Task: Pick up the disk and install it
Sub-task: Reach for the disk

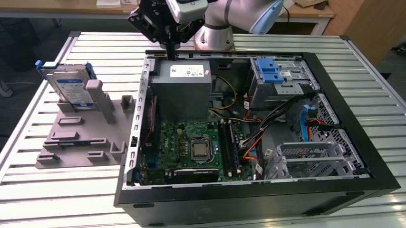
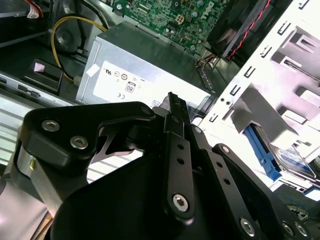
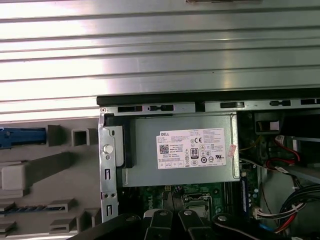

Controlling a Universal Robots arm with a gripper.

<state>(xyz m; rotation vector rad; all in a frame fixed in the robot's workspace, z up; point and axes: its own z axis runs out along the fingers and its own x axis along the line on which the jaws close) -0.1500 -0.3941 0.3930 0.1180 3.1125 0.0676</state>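
The disk (image 1: pixel 68 87), a silver drive with a blue-and-white label and a blue frame, stands on edge in a grey holder (image 1: pixel 82 137) at the exterior view's left, outside the computer case. Its blue edge (image 2: pixel 263 151) shows in the second wrist view, and a blue strip of it (image 3: pixel 20 136) in the first wrist view. My gripper (image 1: pixel 170 47) hangs above the case's back rim, over the power supply, well apart from the disk. In the second wrist view the gripper (image 2: pixel 172 99) has its fingers pressed together, with nothing held.
The open black computer case (image 1: pixel 355 109) lies on a slatted metal table (image 1: pixel 38 190). Inside are a grey power-supply box (image 1: pixel 184 90), the green motherboard (image 1: pixel 190 147), cables, and a grey drive bay with a blue latch (image 1: pixel 271 71). The arm's base stands behind the case.
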